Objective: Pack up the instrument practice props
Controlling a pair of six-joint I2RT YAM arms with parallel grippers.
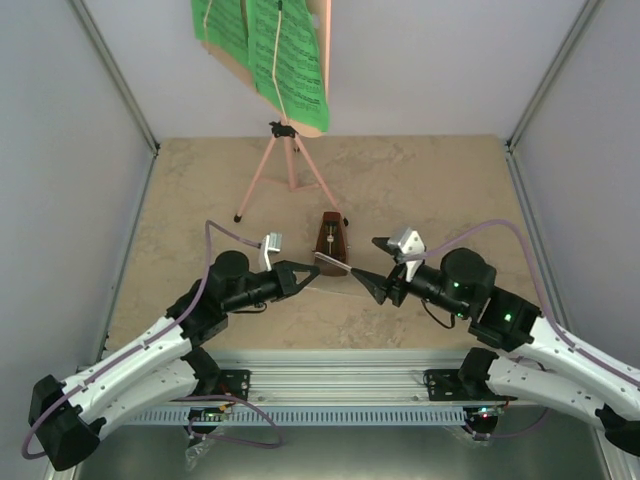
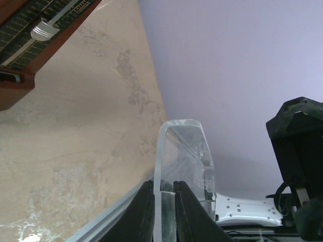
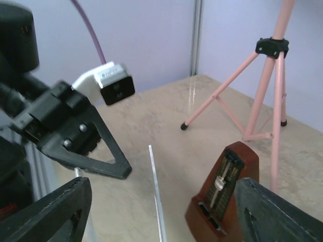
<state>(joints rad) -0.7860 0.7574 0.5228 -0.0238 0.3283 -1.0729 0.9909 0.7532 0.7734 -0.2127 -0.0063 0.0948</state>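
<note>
The brown wooden metronome [image 1: 330, 238] stands upright at mid-table, its pendulum face uncovered [image 3: 222, 196] [image 2: 30, 45]. Behind it is the pink music stand [image 1: 287, 165] [image 3: 262, 91] on tripod legs, with green sheet-music pages [image 1: 265, 50] on its desk. My left gripper [image 1: 308, 270] [image 2: 164, 201] is shut on a clear plastic cover [image 2: 184, 156] [image 1: 333, 263], held edge-on just in front of the metronome. My right gripper [image 1: 366, 281] [image 3: 162, 186] faces it, open, its fingers standing wide on either side of the cover's thin edge [image 3: 156, 191] and not touching it.
Grey walls enclose the beige table [image 1: 440, 190] on three sides. An aluminium rail [image 1: 340, 375] runs along the near edge between the arm bases. The left gripper's black fingers [image 3: 108, 164] sit close in front of the right wrist camera.
</note>
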